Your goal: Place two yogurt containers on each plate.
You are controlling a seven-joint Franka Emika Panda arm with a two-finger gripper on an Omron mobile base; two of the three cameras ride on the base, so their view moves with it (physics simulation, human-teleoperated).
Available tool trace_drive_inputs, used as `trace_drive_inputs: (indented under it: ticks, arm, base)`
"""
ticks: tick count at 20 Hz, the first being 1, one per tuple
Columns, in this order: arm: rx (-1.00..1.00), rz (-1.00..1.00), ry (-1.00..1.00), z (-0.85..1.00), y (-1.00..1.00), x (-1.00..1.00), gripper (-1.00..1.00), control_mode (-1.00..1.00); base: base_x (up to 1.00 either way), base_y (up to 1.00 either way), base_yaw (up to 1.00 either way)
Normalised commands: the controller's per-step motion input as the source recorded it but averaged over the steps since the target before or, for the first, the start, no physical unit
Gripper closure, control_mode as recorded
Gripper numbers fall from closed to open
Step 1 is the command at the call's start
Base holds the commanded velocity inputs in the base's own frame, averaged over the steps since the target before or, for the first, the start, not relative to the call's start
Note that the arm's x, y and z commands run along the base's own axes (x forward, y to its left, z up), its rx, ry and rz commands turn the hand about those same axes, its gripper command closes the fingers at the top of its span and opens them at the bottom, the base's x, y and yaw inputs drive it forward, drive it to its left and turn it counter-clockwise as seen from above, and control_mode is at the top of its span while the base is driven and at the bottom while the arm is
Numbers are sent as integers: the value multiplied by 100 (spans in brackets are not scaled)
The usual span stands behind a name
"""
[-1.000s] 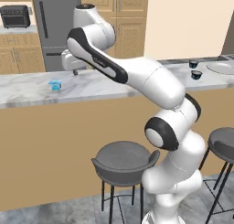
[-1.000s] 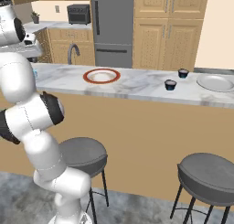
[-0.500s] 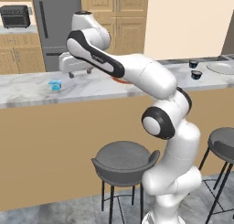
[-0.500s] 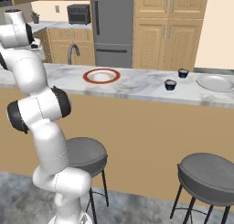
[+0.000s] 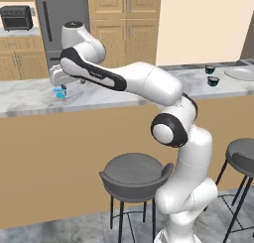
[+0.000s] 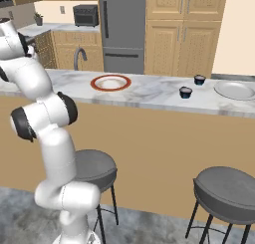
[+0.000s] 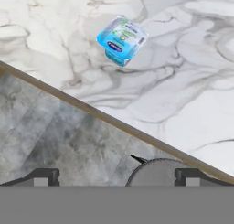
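A pale blue yogurt container (image 7: 121,46) stands on the marble counter (image 7: 192,104) near its front edge, also seen as the small blue yogurt cup (image 5: 60,92) at the counter's left end. My gripper (image 5: 60,84) hovers just above it. In the hand view my gripper (image 7: 116,177) is open, fingertips (image 7: 45,176) wide apart with nothing between them, the cup well ahead of them. Two dark yogurt containers (image 6: 186,92) (image 6: 199,79) sit to the right. A red-rimmed plate (image 6: 95,83) lies empty mid-counter. A pale plate (image 6: 234,89) lies at the far right.
Two grey bar stools (image 5: 133,172) (image 6: 226,188) stand in front of the counter; one stool (image 7: 160,173) shows below the counter edge in the hand view. A sink faucet (image 6: 78,56), fridge (image 6: 122,29) and toaster oven (image 6: 85,15) are behind.
The arm has swung further left and stretched out, bringing the hand over the blue yogurt container. The jaws have stayed open.
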Motion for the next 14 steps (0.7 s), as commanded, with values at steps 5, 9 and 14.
trace_drive_inputs:
  ticks: [5,9,14]
  arm:
    - [0,-1,-1,-7,6,20,-100,-100]
    - [0,-1,0,-24,2,39,-100,-100]
    - [0,0,0,-28,9,56,-100,-100]
  base:
    - [0,0,0]
    - [0,0,0]
    - [0,0,0]
